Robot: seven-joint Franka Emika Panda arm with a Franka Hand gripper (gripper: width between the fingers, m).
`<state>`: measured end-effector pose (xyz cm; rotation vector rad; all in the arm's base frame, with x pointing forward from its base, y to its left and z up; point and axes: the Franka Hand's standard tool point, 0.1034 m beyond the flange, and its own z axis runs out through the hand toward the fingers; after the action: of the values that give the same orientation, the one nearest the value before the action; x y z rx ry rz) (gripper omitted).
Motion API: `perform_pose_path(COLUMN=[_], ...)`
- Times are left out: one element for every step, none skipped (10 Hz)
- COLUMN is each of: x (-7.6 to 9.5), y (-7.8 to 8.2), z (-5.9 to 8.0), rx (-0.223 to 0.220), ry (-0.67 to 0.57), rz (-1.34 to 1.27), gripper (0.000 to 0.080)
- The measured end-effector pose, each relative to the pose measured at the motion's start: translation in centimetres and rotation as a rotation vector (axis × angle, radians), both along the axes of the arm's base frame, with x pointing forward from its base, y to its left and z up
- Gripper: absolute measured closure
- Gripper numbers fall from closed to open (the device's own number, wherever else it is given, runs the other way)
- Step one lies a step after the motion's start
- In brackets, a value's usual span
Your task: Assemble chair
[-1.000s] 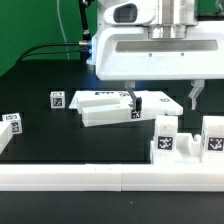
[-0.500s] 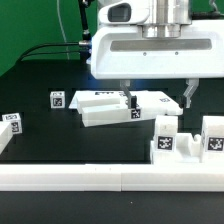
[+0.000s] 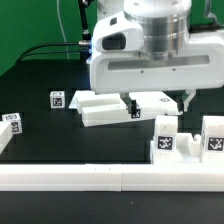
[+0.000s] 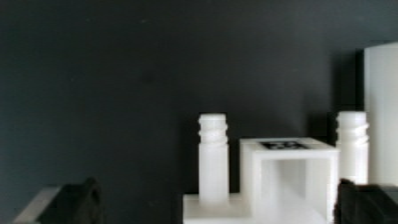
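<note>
The chair lies in loose white parts. Two flat tagged parts [image 3: 98,106] [image 3: 155,102] lie side by side mid-table. My gripper [image 3: 159,103] is open, with its dark fingers [image 3: 190,100] hanging either side of the right-hand part. In the wrist view a white boxy part with a tag [image 4: 285,160] and two upright pegs [image 4: 212,150] stands between the open fingers [image 4: 71,205] of the gripper [image 4: 222,212], which hold nothing. Two upright tagged parts [image 3: 166,138] [image 3: 213,138] stand at the front right. Whether a finger touches any part I cannot tell.
A small tagged cube [image 3: 57,99] sits left of the flat parts. A tagged piece [image 3: 10,122] lies at the exterior view's far left. A long plain white rail [image 3: 100,178] runs across the front. A cable crosses the green backdrop behind.
The hand has turned at the wrist and shifted slightly to the exterior view's left. The fingers stay open. The chair parts have not moved.
</note>
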<state>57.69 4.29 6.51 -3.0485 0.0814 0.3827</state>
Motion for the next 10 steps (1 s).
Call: perform_pose_path(x=[1.1,2.0,2.7,3.8,4.1,3.8,3.5,3.4,3.0,2.8], y=[-0.1,0.0,0.0,-0.2,-0.2,-0.3,-0.3,-0.4,-0.5,-0.6], z=[-0.5,-0.6,-0.4,0.2,0.4,0.4,0.3,0.1,-0.3,-0.6], rx=[-0.008,-0.027,-0.045,-0.054,-0.062,-0.071,-0.081,-0.099,-0.117,-0.137], ry=[0.011,-0.019,-0.043,-0.117,-0.196,-0.277,-0.343,-0.438,-0.507,-0.581], rz=[-0.005,-0.017,-0.013,-0.015,-0.021,-0.026,-0.028,-0.026,-0.021,-0.015], gripper=[0.015,0.015,0.015,0.015,0.015,0.015,0.015,0.015,0.015,0.015])
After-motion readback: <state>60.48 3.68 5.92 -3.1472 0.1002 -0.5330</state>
